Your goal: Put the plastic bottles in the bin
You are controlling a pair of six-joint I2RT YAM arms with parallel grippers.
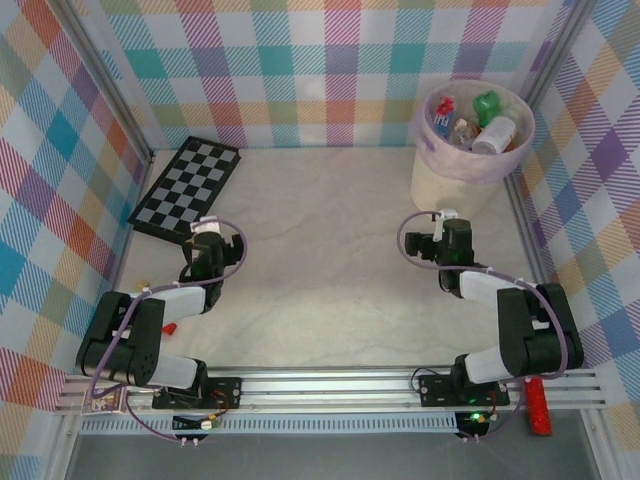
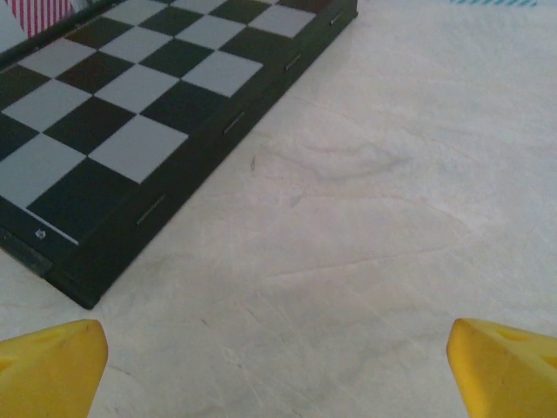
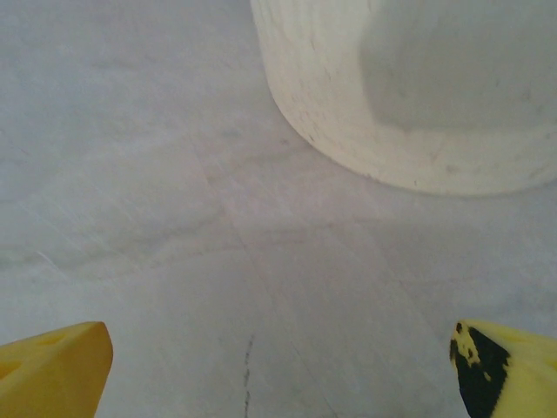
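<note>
Just on the near side of the bin (image 1: 445,185), the right end effector (image 1: 446,225) is hovering over the pale surface (image 1: 320,310), fingers spread wide and holding nothing. Well to the bin's left, the left end effector (image 1: 207,235) is hovering likewise, spread and empty, beside a checkerboard (image 1: 187,185). Inside the bin, plastic bottles (image 1: 478,125) are lying piled; plaid walls (image 1: 300,70) are enclosing everything.

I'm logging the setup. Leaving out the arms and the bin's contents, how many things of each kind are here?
Bin: 1
Chessboard: 1
Red stick at the front rail: 1
Small red piece at the near left: 1
Small card or box by the left arm's base: 1
Total: 5
</note>
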